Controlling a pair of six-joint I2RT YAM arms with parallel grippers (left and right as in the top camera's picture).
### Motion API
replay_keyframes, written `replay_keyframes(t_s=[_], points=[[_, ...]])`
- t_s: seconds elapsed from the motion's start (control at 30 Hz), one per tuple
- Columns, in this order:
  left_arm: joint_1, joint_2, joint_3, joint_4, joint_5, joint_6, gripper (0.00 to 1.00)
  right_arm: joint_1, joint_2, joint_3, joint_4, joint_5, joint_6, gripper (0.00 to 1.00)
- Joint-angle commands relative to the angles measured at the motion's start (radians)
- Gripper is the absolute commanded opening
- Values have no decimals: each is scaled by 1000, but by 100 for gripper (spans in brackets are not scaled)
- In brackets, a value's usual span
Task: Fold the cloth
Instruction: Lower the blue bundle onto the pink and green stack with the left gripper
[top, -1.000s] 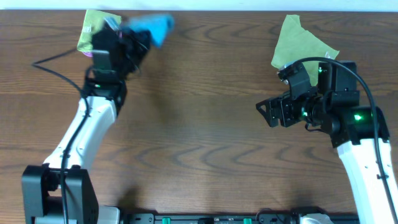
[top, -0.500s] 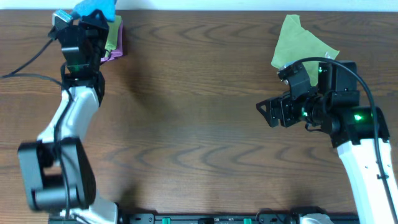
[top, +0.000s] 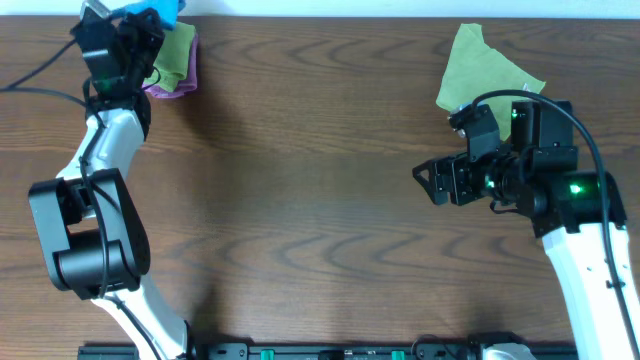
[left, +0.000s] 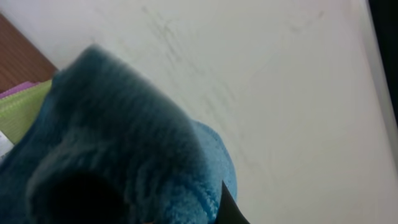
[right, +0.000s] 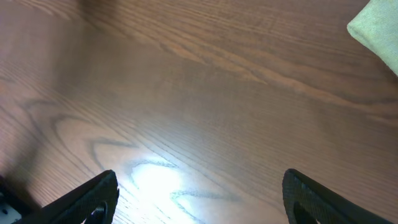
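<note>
My left hand (top: 138, 28) is up at the far-left corner of the counter (top: 320, 200), its fingers closed together and clamped on the cloth (top: 160, 10). The sky-blue towel is bunched into a lump at the tip of the hand, right at the counter's back edge. From my left wrist the cloth (left: 124, 168) fills the lower left of the view as a fuzzy blue mound, too close and blurred to make out any corner or tag. Behind it is a pale wall (left: 280, 93).

Just beside my left hand lies the left lime-green cloth (top: 175, 55), resting on top of the purple cloth (top: 170, 88), whose edge peeks out below it. My left wrist sees slivers of both at the left edge of its view, the green (left: 22, 115) under the purple (left: 18, 90). I cannot tell whether the blue cloth touches them.

The middle of the wood-grain counter is bare brown board.

Over on the right, the right lime-green cloth (top: 485, 70) lies crumpled near the back edge. My right hand (top: 435, 183) hangs in front of it, pointing toward the middle of the counter, with its fingers spread wide apart and nothing between them. My right wrist shows the two dark fingertips (right: 93, 199) at the bottom corners, above bare wood, with a corner of that green cloth (right: 379, 31) at the top right.
</note>
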Motion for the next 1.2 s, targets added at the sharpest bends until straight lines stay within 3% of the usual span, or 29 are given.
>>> replay_keyframes(t_s=[0.0,0.13,0.33,0.43,0.7,1.1,1.13,1.17], points=[[3,9,84,-57,2,159,6,-6,-10,-2,4,-17,24,84],[3,13,122,-138,-31,322,5,-6,-9,-2,5,-17,24,84],[9,73,125,-120,-23,385,5,-6,-9,-2,11,-3,54,84],[9,127,140,-74,50,396,6,-6,-9,-2,8,-3,61,84],[9,191,177,-78,56,395,6,-6,-9,-2,-13,2,91,82],[9,191,177,-272,-53,393,6,-6,-9,-2,5,5,113,82],[9,191,177,-280,-54,393,11,-6,-9,-2,6,5,113,82],[9,191,177,-286,-55,393,27,-6,-9,-2,8,5,113,82]])
